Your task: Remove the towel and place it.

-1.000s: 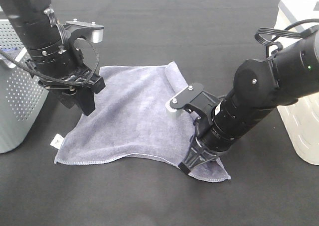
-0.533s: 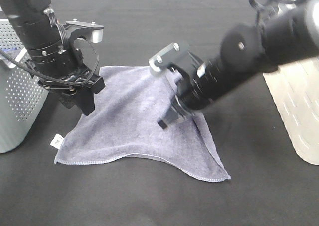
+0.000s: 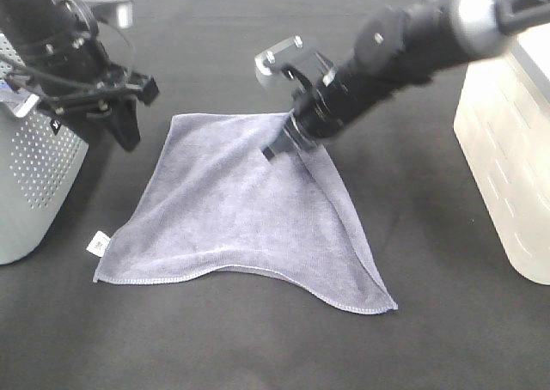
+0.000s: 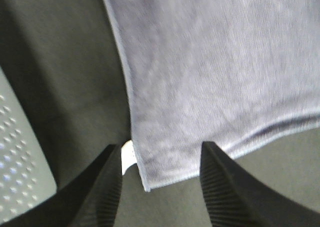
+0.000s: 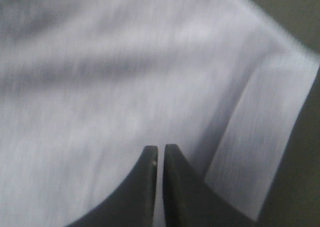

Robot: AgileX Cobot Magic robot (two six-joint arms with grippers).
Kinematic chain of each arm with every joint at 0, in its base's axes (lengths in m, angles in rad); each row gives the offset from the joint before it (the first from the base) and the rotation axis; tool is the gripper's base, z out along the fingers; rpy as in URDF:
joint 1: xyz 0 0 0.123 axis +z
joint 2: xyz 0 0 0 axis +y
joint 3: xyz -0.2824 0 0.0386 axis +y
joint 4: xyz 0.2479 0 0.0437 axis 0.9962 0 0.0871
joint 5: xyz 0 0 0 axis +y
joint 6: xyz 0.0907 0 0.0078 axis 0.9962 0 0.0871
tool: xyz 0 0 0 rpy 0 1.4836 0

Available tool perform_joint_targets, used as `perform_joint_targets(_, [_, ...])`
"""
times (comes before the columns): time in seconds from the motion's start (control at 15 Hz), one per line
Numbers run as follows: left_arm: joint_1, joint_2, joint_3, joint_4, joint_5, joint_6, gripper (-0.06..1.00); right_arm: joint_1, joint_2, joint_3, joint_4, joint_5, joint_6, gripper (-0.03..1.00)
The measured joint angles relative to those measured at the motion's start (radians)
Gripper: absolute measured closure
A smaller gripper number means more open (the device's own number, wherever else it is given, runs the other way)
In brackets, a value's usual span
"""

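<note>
The grey-lavender towel (image 3: pixel 241 210) lies spread flat on the black table, its white tag (image 3: pixel 99 244) at the near left corner. A narrow strip is folded over along its far right edge (image 5: pixel 260 137). My left gripper (image 3: pixel 127 137) hangs open above the table just left of the towel's far left corner. In the left wrist view its fingers (image 4: pixel 102 187) frame the towel's tagged corner (image 4: pixel 150 172) from above, with nothing between them. My right gripper (image 3: pixel 275 148) hovers over the towel's far edge by the fold. Its jaws stand shut and empty (image 5: pixel 159 187) over the cloth (image 5: pixel 100 87).
A grey perforated basket (image 3: pixel 34 184) stands at the left edge, close to the left arm. A white ribbed container (image 3: pixel 507 158) stands at the right edge. Bare black table surrounds the towel in front and behind.
The right arm swung from the towel's near right corner up to its far edge. The left arm lifted and drew back to the left, off the towel. The towel stays put.
</note>
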Motion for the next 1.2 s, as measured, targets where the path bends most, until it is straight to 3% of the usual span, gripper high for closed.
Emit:
perform_joint_targets(0.4, [0.015,0.0,-0.027,-0.003,-0.005,-0.011,0.48,-0.034,0.229,-0.35,0.037,0.118,-0.004,0.91])
perform_joint_targets(1.0, [0.015,0.0,-0.027,-0.003,0.004,-0.011,0.48,-0.112,0.282,-0.376,0.1,0.169,-0.023,0.91])
perform_joint_targets(1.2, [0.015,0.0,-0.027,-0.003,0.004,-0.011,0.48,-0.181,0.282,-0.376,0.1,0.172,-0.026,0.91])
